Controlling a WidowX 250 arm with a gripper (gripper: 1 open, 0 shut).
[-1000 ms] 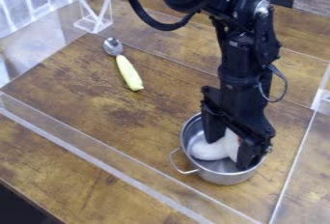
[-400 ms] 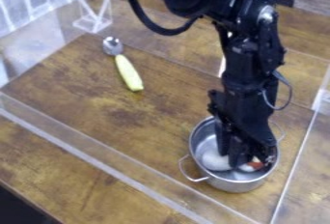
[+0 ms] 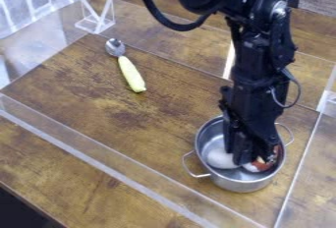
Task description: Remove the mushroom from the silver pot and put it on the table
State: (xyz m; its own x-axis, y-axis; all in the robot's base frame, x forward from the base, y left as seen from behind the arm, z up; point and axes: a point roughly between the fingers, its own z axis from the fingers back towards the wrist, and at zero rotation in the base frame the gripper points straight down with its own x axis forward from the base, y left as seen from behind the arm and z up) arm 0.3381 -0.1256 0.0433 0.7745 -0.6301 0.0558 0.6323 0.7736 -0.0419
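The silver pot (image 3: 207,169) stands on the table (image 3: 92,104) at the front right. Inside it lies the mushroom (image 3: 215,154), its white stem toward the left and a bit of reddish cap showing on the right. My gripper (image 3: 250,153) points straight down into the pot, its black fingers closed across the middle of the mushroom. The middle of the mushroom is hidden behind the gripper fingers. The mushroom is still low inside the pot walls.
A yellow-handled metal spoon (image 3: 130,73) lies on the table at the back left. A clear acrylic stand (image 3: 94,16) sits behind it. Clear acrylic strips (image 3: 118,168) run along the front and right edges around the pot.
The jaws, wide open around the mushroom a second ago, have closed on it. The wrist has rolled slightly. The hand has stayed over the pot.
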